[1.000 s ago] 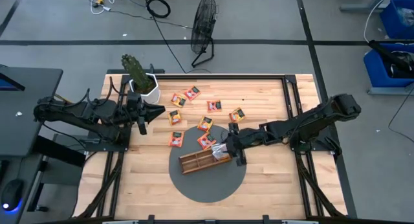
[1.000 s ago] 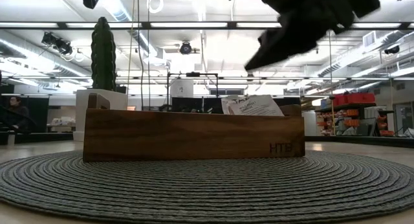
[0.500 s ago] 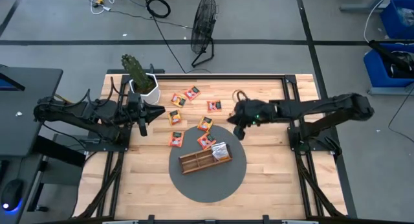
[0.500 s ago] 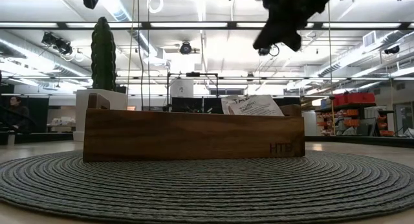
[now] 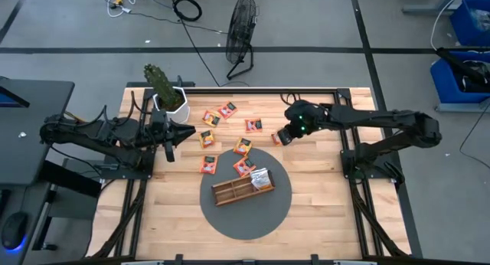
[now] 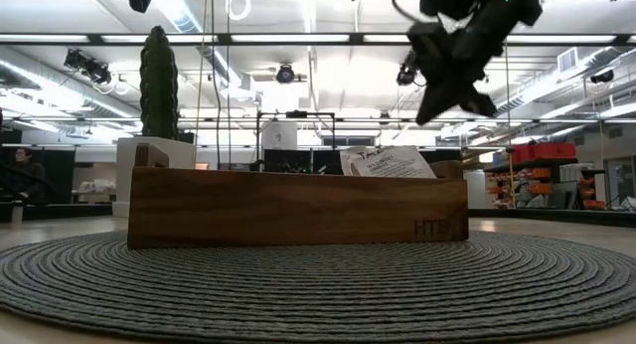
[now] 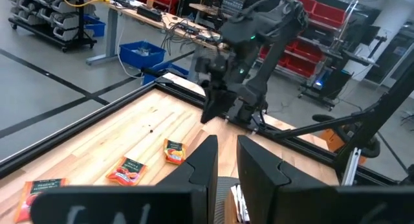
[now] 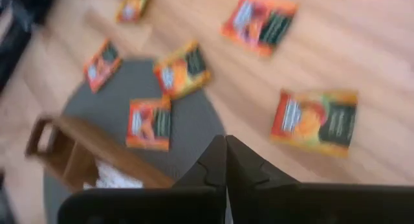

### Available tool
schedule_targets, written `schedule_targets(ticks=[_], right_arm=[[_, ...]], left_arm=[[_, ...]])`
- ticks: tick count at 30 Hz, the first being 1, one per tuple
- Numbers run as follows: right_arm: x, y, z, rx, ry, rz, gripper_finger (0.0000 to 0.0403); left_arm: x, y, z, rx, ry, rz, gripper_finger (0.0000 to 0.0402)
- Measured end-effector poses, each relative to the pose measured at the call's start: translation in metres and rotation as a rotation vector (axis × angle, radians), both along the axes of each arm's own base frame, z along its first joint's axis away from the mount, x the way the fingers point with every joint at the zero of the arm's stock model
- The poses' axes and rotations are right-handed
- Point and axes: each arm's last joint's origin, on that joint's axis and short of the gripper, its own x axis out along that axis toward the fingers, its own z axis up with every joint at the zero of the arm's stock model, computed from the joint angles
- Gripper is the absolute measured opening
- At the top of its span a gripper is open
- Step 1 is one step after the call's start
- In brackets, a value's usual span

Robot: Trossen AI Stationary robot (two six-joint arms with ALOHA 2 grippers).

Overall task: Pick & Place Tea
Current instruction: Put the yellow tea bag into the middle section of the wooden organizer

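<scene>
While my right tool (image 5: pixel 282 136) hangs pressed together and empty above the tea packets (image 5: pixel 243 146), left tool (image 5: pixel 186 130) waits beside the potted cactus (image 5: pixel 160 81), fingers narrowly parted, holding nothing.

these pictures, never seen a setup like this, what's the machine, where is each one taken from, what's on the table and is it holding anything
It is a robot with two dark arms at a wooden table, each ending in a two-finger gripper.

One picture looks straight down from above. One sits at table height, looking across a round grey mat. The other two come from cameras on the arms' wrists.

On the table lie small orange tea sachets. A wooden divided tray on the mat already holds white sachets at one end. A potted cactus stands at a far corner.

The right gripper hangs above the table over one sachet, its fingers shut and empty. The left gripper waits at the left side, nothing between its fingers.
</scene>
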Motion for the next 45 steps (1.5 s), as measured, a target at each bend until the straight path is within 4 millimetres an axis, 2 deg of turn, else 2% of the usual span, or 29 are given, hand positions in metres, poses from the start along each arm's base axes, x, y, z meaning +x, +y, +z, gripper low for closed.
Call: schedule_targets(ticks=[4,11,16,20,23,26,30,34,39,45], right_arm=[[-0.008,-0.015,-0.023,0.095,-0.055,0.033,0.0001],[-0.032,-0.041,-0.064,0.200,-0.134,-0.082,0.0001],[-0.056,-0.059,-0.083,0.286,-0.097,-0.296,0.0002],[-0.065,-0.068,-0.086,0.318,-0.103,-0.393,0.0026],[-0.067,-0.071,-0.085,0.306,-0.107,-0.393,0.0064],[-0.068,-0.071,-0.088,0.309,-0.092,-0.396,0.0118],[-0.065,-0.074,-0.098,0.314,-0.053,-0.373,0.0196],[-0.062,-0.077,-0.108,0.312,-0.026,-0.361,0.0246],[-0.055,-0.080,-0.119,0.346,-0.028,-0.365,0.0258],[-0.045,-0.072,-0.127,0.366,-0.003,-0.320,0.0242]], left_arm=[[0.000,0.000,0.000,0.002,0.002,0.000,0.0060],[0.000,0.000,0.000,-0.021,-0.009,0.002,0.0060],[0.000,0.000,0.000,-0.036,-0.014,0.005,0.0060],[0.000,0.000,0.000,-0.040,-0.016,0.013,0.0060],[0.000,0.000,0.000,-0.041,-0.016,0.016,0.0060],[0.000,0.000,0.000,-0.041,-0.016,0.016,0.0060],[0.000,0.000,0.000,-0.041,-0.016,0.017,0.0060],[0.000,0.000,0.000,-0.041,-0.016,0.016,0.0060],[0.000,0.000,0.000,-0.042,-0.017,0.017,0.0060],[0.000,0.000,0.000,-0.043,-0.017,0.017,0.0060]])
